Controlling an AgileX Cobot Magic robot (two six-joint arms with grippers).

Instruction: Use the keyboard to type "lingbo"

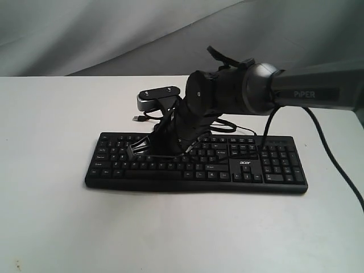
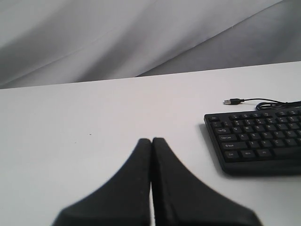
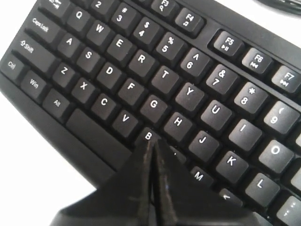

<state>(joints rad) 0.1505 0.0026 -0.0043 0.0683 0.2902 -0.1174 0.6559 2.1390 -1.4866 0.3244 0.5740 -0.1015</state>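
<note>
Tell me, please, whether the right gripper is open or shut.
Shut. On the right gripper the fingers meet along one thin seam with no gap, tips at the B key of the keyboard.

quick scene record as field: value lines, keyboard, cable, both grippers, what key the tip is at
keyboard: black acer keyboard, flat on the white table
cable: USB plug lies loose on the table behind the keyboard
right gripper: jaws shut, tip at the B key, contact unclear
left gripper: jaws shut, over the table, off the keyboard's Ctrl end
</note>
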